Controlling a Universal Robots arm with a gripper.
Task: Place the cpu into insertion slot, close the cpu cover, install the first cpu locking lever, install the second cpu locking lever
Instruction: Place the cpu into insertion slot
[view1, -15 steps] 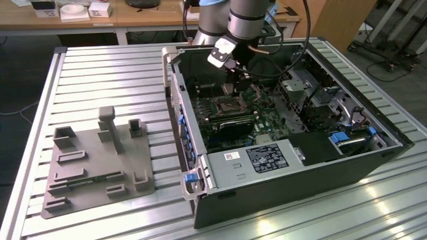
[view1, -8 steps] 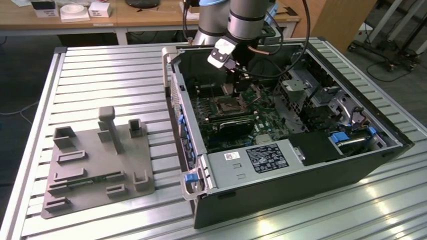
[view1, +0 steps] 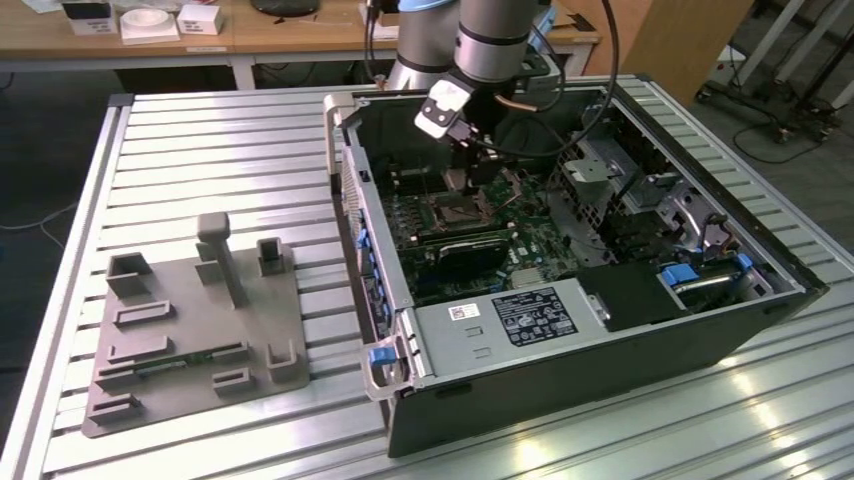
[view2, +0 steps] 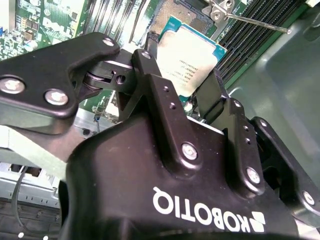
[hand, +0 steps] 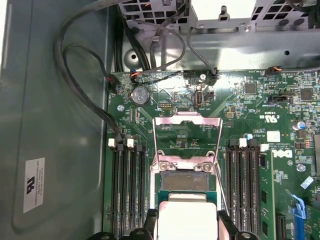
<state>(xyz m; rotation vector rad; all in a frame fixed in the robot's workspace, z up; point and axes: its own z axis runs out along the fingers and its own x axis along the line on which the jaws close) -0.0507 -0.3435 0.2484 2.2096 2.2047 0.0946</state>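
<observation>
Arm is reached down into the open computer case (view1: 574, 390), which is laid on its side on the slatted metal table (view1: 200, 150). In the exterior view the gripper (view1: 461, 175) is seen just above the motherboard (view1: 534, 245), over the insertion slot (view1: 454, 212).

The gripper (view2: 182, 75) is part open on the cpu (view2: 192, 47). The chip is pinched by two opposite edges between the black fingers (view2: 159, 95), silvery top up, green rim visible.

In the first wrist view the cpu (hand: 187, 214) is held at the near edge of the insertion slot (hand: 186, 181) and overlaps its near part. The far part of the dark socket is left uncovered. The chip is not seated. Whether it touches the socket frame cannot be told.

The cpu cover (hand: 188, 120) is swung open, away from the slot on the side opposite the chip, with the board visible through its square cut-out.

One thin locking lever (hand: 222, 187) is seen unlatched along one side of the socket. In the second wrist view a lever rod (view2: 255, 23) is seen sticking out past the slot (view2: 180, 12).

Memory slots (hand: 128, 190) are set on both sides of the socket. A coin cell (hand: 141, 95) is located beyond the cover.

A grey fixture plate (view1: 200, 330) is placed on the table at the exterior view's left, well apart from the case. A grey box with a white label (view1: 534, 315) is mounted at the near end of the case.
</observation>
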